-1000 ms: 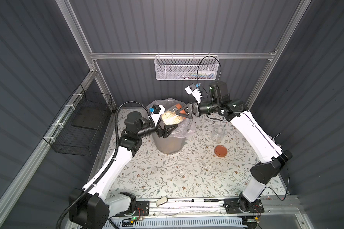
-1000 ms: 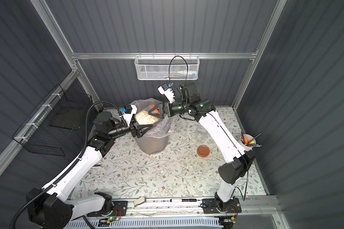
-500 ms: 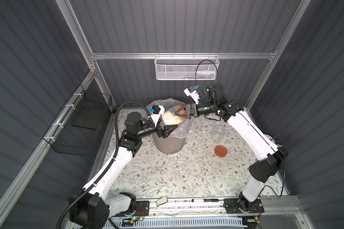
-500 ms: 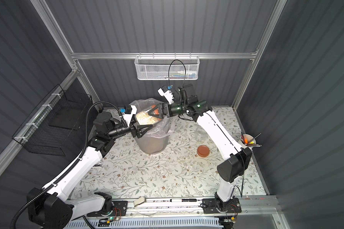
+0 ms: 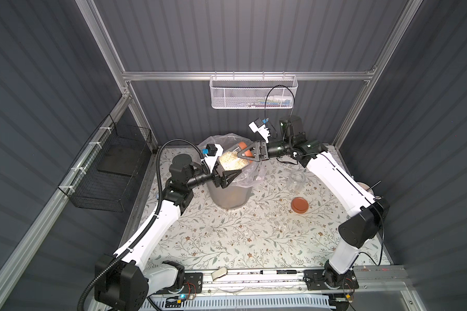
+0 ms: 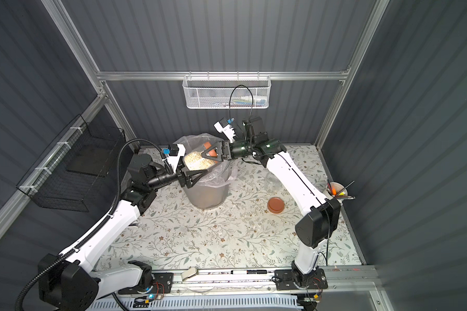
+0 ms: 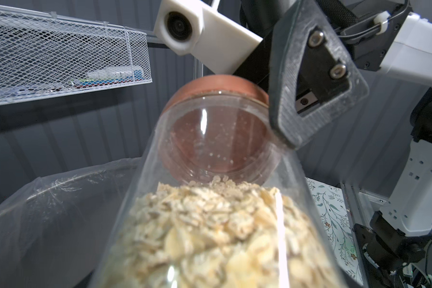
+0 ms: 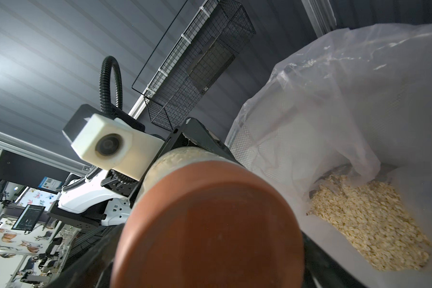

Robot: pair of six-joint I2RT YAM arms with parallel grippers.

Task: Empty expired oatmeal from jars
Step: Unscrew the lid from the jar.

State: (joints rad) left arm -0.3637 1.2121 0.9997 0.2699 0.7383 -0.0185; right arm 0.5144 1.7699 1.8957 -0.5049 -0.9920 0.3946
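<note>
A clear jar (image 5: 232, 161) (image 6: 197, 161) of pale oatmeal (image 7: 210, 224) lies nearly level above the grey bin (image 5: 229, 196). My left gripper (image 5: 228, 169) (image 6: 193, 171) is shut on the jar's body, and the jar hides the gripper's fingers in the left wrist view. The jar's terracotta lid (image 5: 243, 146) (image 7: 217, 84) (image 8: 210, 224) faces my right gripper (image 5: 244, 150) (image 6: 210, 153). The right jaws sit on either side of the lid, and one finger (image 7: 297, 99) lies against its rim. A second jar (image 5: 296, 181) (image 6: 272, 182) stands open on the table with nothing in it.
The bin's clear liner (image 8: 334, 99) holds a heap of loose oatmeal (image 8: 369, 224). A loose orange lid (image 5: 300, 205) lies near the second jar. A white cup of pens (image 6: 336, 191) stands at the right edge. A white mesh basket (image 5: 254, 93) hangs behind, a black wire basket (image 5: 111, 172) on the left.
My right gripper has slid a little further onto the lid and its jaws have narrowed. The left arm and the jar have stayed where they were.
</note>
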